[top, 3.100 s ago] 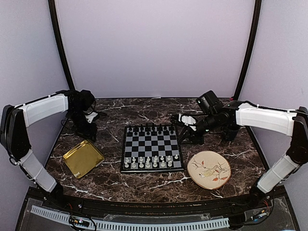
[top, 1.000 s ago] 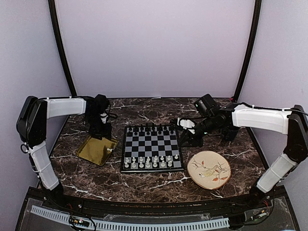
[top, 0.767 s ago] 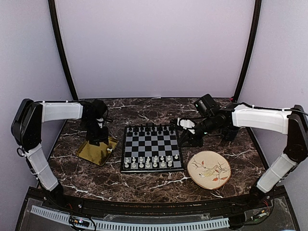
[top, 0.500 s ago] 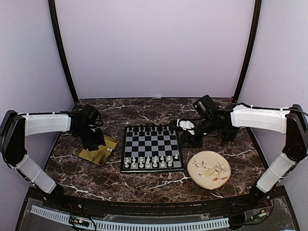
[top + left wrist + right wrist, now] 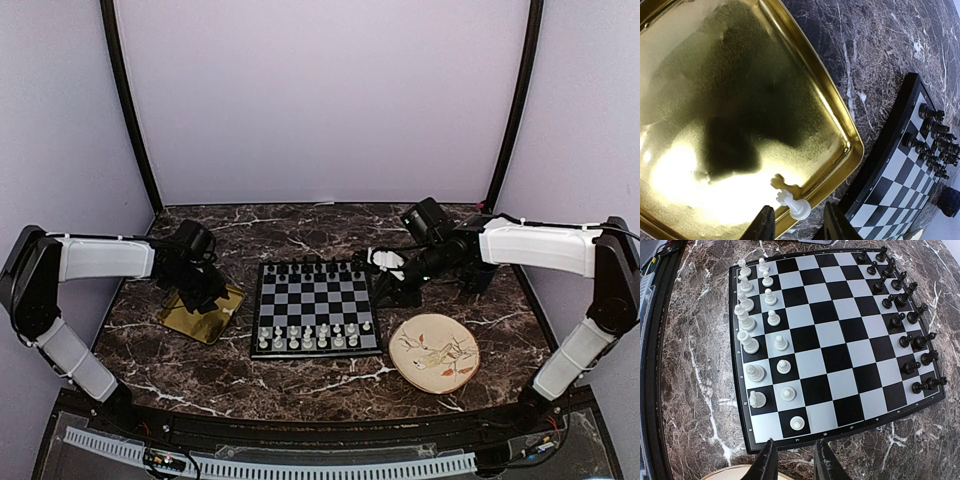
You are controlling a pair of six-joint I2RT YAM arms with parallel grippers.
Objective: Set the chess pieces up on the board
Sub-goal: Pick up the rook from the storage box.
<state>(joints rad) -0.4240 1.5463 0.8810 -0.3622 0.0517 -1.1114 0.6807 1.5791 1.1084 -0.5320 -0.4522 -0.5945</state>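
Picking from the tray: I judge this to be the fetch step. One white chess piece (image 5: pixel 792 204) lies on its side in the gold tray (image 5: pixel 830 100), close to the corner that faces the board (image 5: pixel 316 300).
Left gripper (image 5: pixel 800 226): low over that corner, fingers parted to a modest gap with the piece just ahead of them, nothing in its hold.
Right gripper (image 5: pixel 795 460): hangs by the board's right edge, fingers a little apart and empty.
White ranks (image 5: pixel 747 342): stand along the near side of the board. The back-rank corner square on the right looks vacant to me, so I take that as the target.
Next move: I'd ease forward until the fingers straddle the piece across its narrow middle, close, lift clear of the tray and set it upright on that square.
Tray lip: it runs just beside the piece, so one finger has little room and could nudge the piece away.
Neighbours: a pawn (image 5: pixel 797 422) and a back-rank piece (image 5: pixel 756 399) stand next to the vacant square, and a careless drop could topple them.
Black chessmen (image 5: pixel 900 300): lined up on the far side, out of the path.
Plate (image 5: pixel 434 352): on the table (image 5: pixel 300 385) near the board's near right corner.
Reach: the target lies across the board from the tray, and the right gripper hangs close by, so I'd watch for crowding.
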